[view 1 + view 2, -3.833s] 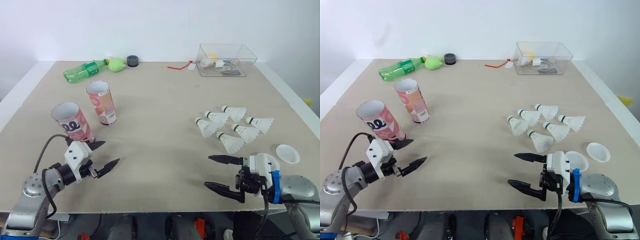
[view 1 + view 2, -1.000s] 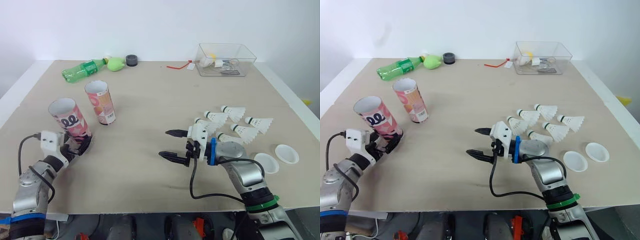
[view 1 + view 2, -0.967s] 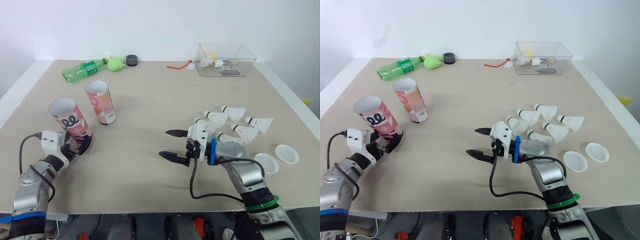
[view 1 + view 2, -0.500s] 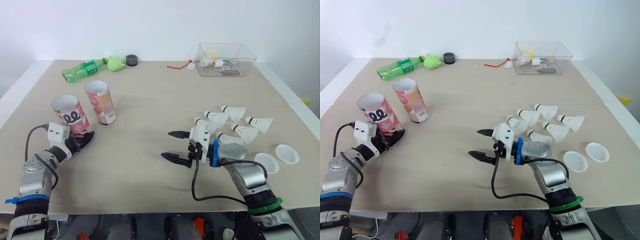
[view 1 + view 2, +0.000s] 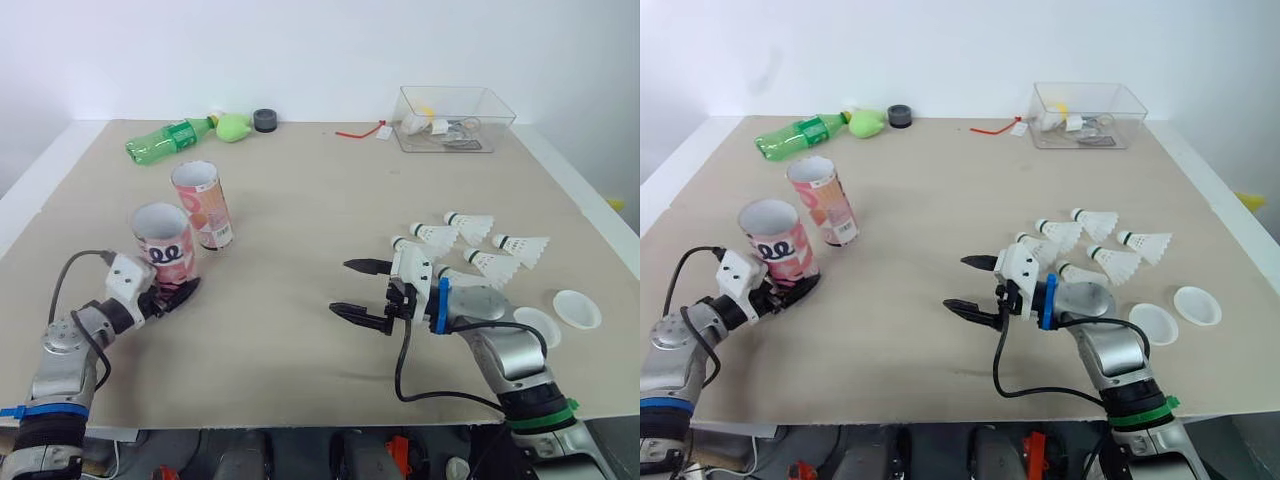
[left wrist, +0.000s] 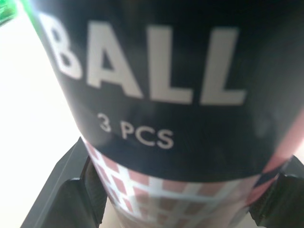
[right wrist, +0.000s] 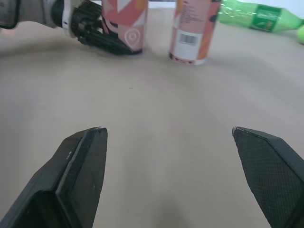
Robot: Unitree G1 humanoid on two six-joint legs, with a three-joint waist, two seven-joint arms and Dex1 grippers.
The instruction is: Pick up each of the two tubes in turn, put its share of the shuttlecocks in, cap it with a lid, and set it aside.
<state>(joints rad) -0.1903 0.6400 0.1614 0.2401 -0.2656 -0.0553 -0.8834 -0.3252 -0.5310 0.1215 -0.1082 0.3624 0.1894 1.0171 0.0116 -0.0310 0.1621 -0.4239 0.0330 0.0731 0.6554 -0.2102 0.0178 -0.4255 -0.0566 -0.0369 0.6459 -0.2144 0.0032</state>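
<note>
1. Surface (image 5: 300,190): the tubes stand on the robot's left half. The shuttlecocks and lids are on its right half, well apart from the tubes.
2. Near tube (image 5: 161,245): upright with a slight lean, so the long axis is close to vertical. The open mouth faces up and the base is on or just off the surface; I can't tell which.
3. Far tube (image 5: 204,205): upright, just beyond the near one and not touching it. Nothing is gripping it.
4. Left end effector (image 5: 176,288): clamped low on the near tube's base, one finger on each side. The left wrist view confirms the label sits tight between the fingers. The grip is well below the mouth, so the mouth is unobstructed for loading.
5. Right end effector (image 5: 342,286): spread wide, holding nothing, low over mid-surface. Its tips point toward the tubes.
6. Shuttlecocks (image 5: 488,263): a loose cluster lying flat, cork ends toward the robot's left. They sit beside and behind the right wrist, on the far side from the fingertips.
   - This is the relation the next move turns on. The right arm is clearly the nearer one, but it faces away from the cluster.
   - My read is that it has to pull back or swing round before it can pick one up.
7. Lids (image 5: 576,308): two white discs near the right edge, past the shuttlecocks. Both are untouched, so no capping has been done yet.
</note>
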